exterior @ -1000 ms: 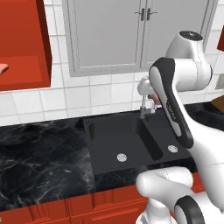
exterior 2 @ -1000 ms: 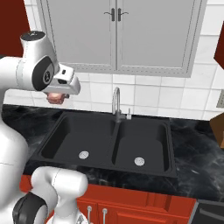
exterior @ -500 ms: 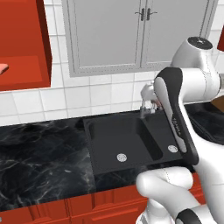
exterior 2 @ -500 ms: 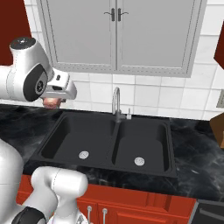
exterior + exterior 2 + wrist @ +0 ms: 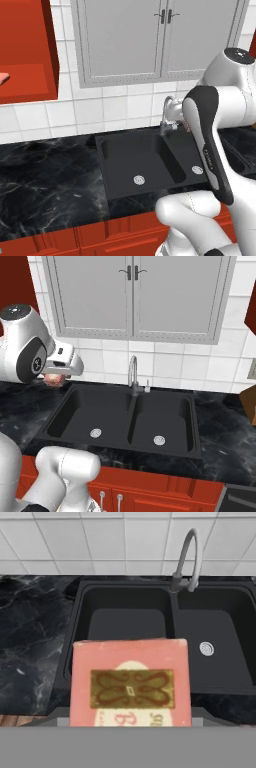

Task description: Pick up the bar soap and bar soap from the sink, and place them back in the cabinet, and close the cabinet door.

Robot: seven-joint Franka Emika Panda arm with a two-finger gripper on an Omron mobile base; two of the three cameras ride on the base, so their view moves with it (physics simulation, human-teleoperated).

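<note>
The gripper [image 5: 59,375] hangs above the counter [image 5: 20,406] at the left end of the sink [image 5: 125,428], well above the basin floor. A pinkish bar soap [image 5: 53,379] sits right under the white hand, tucked between the fingers as far as the small, partly hidden patch in the right base view allows. In the hand view the soap [image 5: 131,682] lies close against the camera, flat face up, with a gold ornament on a pale oval and red lettering; its lower edge meets the bottom of that view where the tips stand, so the jaws seem closed on it, though the tips themselves are covered. Beyond the soap lie both basins, a drain [image 5: 206,648] in the right one, and the faucet [image 5: 186,559]. At the far left of the left base view the red cabinet [image 5: 31,80] stands open, and a pink object, possibly the other soap [image 5: 3,79], lies on its shelf at the frame edge.
</note>
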